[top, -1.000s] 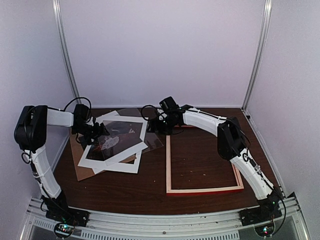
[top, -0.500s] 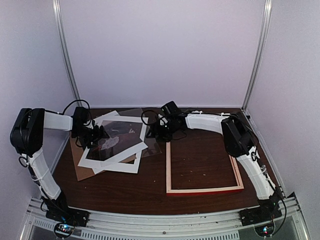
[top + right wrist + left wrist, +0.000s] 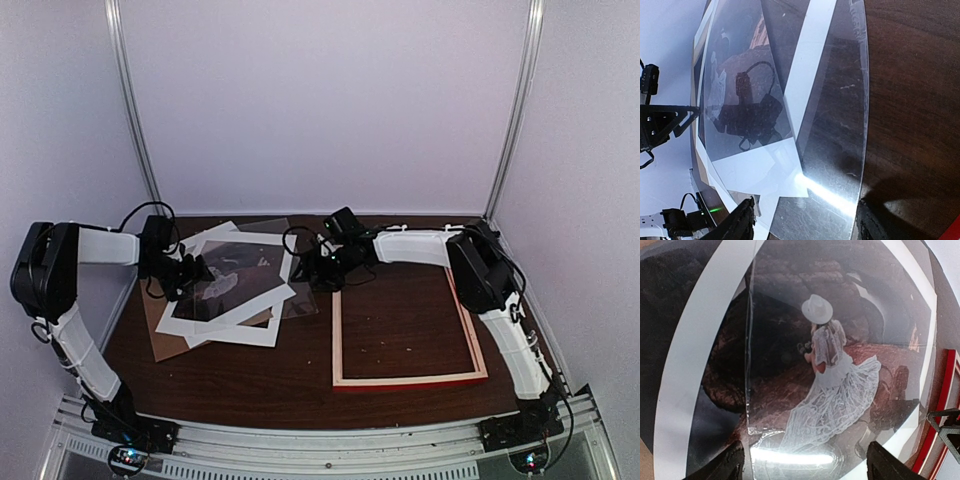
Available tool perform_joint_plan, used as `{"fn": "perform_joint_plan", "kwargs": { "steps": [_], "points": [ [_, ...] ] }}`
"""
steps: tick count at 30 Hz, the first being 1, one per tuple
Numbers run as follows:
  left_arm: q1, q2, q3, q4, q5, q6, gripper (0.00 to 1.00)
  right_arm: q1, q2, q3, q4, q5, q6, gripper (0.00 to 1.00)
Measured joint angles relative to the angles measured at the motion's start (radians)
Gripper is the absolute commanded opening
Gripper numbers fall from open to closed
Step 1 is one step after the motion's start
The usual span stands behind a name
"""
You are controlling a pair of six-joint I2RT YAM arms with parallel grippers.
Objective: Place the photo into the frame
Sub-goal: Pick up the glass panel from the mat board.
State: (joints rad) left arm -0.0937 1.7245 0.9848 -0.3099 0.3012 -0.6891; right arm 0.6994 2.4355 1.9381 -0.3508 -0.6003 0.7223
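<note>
The photo (image 3: pixel 238 272), a dark landscape with a white-dressed figure (image 3: pixel 829 371), lies at the left of the table inside a pile of sheets, under a clear pane (image 3: pixel 300 295). The red frame (image 3: pixel 337 330) lies flat to the right, its opening showing bare table. My left gripper (image 3: pixel 195 272) hovers low over the photo's left part, open (image 3: pixel 805 467), with nothing between its fingers (image 3: pixel 725 467). My right gripper (image 3: pixel 318 272) sits low at the pane's right edge (image 3: pixel 860 125), open (image 3: pixel 802 225), fingers (image 3: pixel 740 222) wide apart above the pane.
A white mat (image 3: pixel 225 328) with a cut-out window and a brown board (image 3: pixel 160 342) lie in the same pile as the photo. The frame's red edge (image 3: pixel 942 405) is close to the pile's right. White walls enclose the table on three sides.
Both arms have shifted a little above the table. The right gripper has turned a little at the pane's right edge. Both grippers stay open.
</note>
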Motion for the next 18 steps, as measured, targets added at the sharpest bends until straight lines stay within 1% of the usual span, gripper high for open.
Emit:
{"fn": "perform_joint_plan", "kwargs": {
  "steps": [10,18],
  "points": [
    [0.000,0.049,0.103,-0.042,-0.031,0.046,0.85,-0.019,0.113,0.206,-0.074,0.037,0.012,0.72],
    [0.014,0.097,0.126,-0.069,-0.029,0.071,0.85,-0.025,0.169,0.304,-0.104,0.028,0.054,0.72]
  ]
}}
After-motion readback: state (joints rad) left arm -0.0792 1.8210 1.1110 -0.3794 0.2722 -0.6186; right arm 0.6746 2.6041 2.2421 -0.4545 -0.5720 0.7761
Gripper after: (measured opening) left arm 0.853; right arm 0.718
